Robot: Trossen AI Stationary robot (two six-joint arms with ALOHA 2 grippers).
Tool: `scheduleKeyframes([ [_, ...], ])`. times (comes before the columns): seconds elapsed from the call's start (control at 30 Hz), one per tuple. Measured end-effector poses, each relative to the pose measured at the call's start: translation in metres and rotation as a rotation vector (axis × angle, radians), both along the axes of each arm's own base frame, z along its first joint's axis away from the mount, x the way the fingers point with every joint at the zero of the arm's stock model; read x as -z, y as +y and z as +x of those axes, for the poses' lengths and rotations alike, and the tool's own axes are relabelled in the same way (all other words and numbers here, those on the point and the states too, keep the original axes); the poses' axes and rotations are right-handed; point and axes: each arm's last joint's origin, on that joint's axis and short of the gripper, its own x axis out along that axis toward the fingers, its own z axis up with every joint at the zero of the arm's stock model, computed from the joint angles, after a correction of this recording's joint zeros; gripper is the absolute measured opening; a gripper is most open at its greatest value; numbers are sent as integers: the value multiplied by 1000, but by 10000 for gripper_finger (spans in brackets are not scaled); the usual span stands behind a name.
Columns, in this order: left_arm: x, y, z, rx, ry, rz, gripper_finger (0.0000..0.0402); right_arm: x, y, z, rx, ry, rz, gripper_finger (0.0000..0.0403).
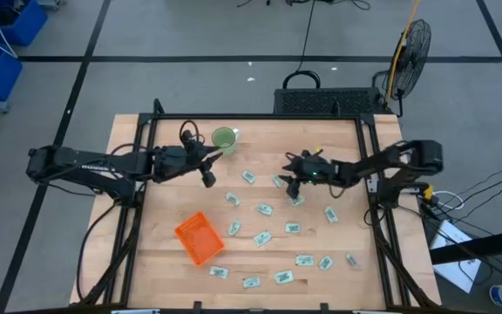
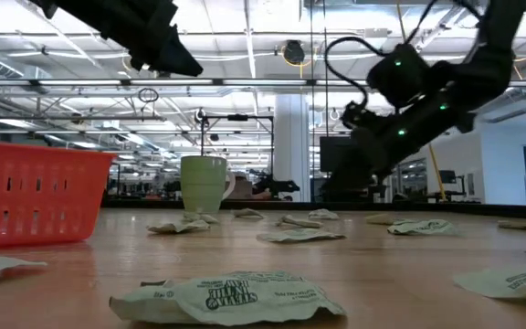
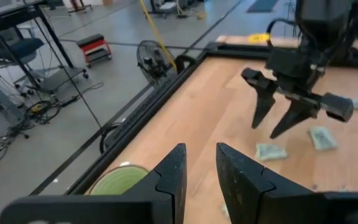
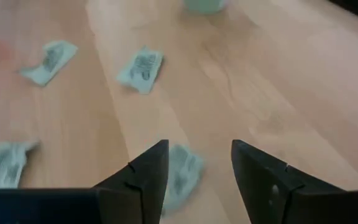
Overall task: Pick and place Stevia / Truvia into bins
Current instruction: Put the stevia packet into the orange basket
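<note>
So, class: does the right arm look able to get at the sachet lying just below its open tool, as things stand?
Probably yes. The right tool is open above the sachet, which lies flat on bare table with no neighbour touching it and nothing between. The left tool is off near the cup.

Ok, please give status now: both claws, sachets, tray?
Right claw open, above one sachet. Left claw empty, near green cup. Orange tray looks empty. Nothing blocking.
</note>
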Motion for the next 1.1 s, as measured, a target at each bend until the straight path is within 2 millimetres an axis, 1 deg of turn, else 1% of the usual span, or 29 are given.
scheduleKeyframes([
  [0.1,6,1,-2,2,66,3,93,10,-5,9,9,45,10,167],
  [0.2,12,1,-2,-3,115,-10,93,13,-5,15,-13,50,25,167],
  [0.33,15,1,-1,-6,137,-11,93,24,-5,14,-9,105,40,164],
  [0.43,15,1,-1,-8,133,-23,93,29,-5,14,22,116,71,149],
  [0.5,15,1,-1,-18,122,-45,93,31,-5,14,26,118,71,128],
  [0.6,16,0,-1,-31,89,-107,93,29,-6,16,27,88,64,83],
  [0.73,18,-3,1,28,66,-220,93,25,-5,20,-26,23,34,15],
  [0.8,21,-4,3,60,60,-292,93,20,-4,23,-75,-38,29,8],
  [0.9,27,-9,8,85,65,-381,93,12,-3,28,-142,-133,35,15],
  [1.03,39,-17,15,104,116,-430,93,-4,-1,35,-241,-314,47,12],
  [1.1,41,-20,16,115,126,-431,93,-15,3,41,-293,-406,59,7],
])
